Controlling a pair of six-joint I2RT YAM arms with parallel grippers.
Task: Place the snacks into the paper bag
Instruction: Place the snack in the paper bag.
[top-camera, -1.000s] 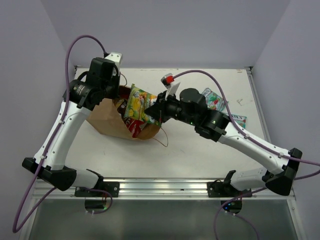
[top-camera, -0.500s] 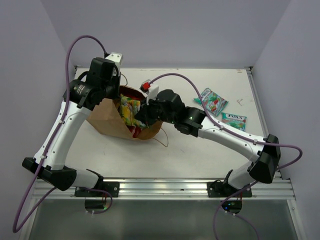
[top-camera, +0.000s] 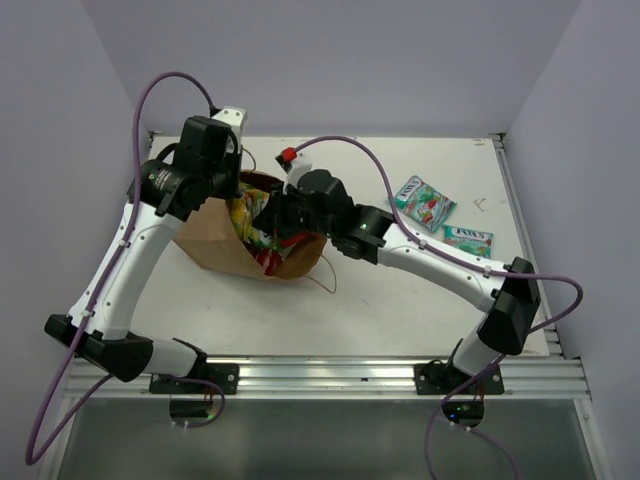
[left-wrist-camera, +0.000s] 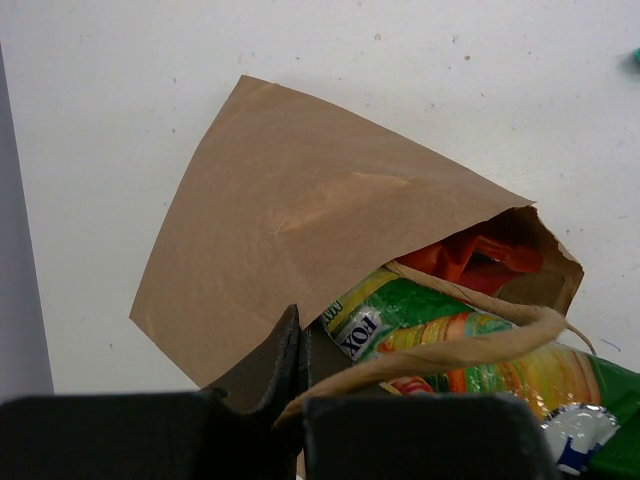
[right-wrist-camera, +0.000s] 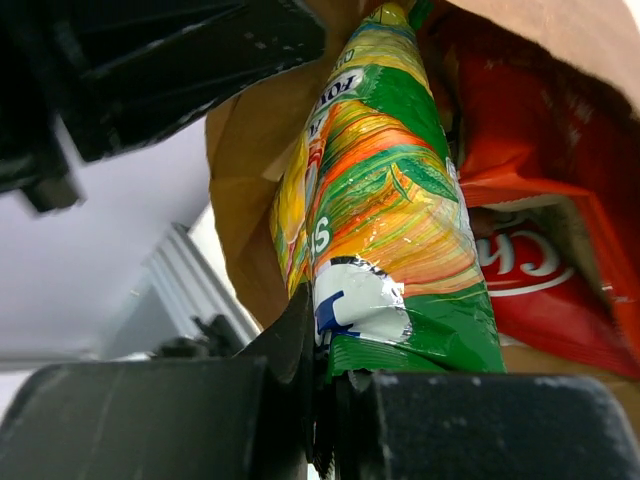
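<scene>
Brown paper bag (top-camera: 215, 245) on tabletop (top-camera: 400, 300), handle (left-wrist-camera: 450, 345) pinched by closed left end effector (left-wrist-camera: 300, 350). Right end effector (right-wrist-camera: 320, 350) clamps green candy bag (right-wrist-camera: 390, 200), partly inside: insertion step. Next: push deeper, release; small teal packet (top-camera: 467, 238) and larger packet (top-camera: 422, 200) lie outside.

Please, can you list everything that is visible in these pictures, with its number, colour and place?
paper bag: one, brown, lying on the table's left half, mouth open
green candy bag: one, green, yellow and orange, partly inside the bag's mouth
red packets: two, it seems, red and red-white, inside the paper bag
teal-white packet: one, on the table, right rear
small teal packet: one, on the table near the right edge
table: one, white
cables: two, purple, one along each arm
left tool: black, shut on the bag's handle
right tool: black, shut on the green candy bag
</scene>
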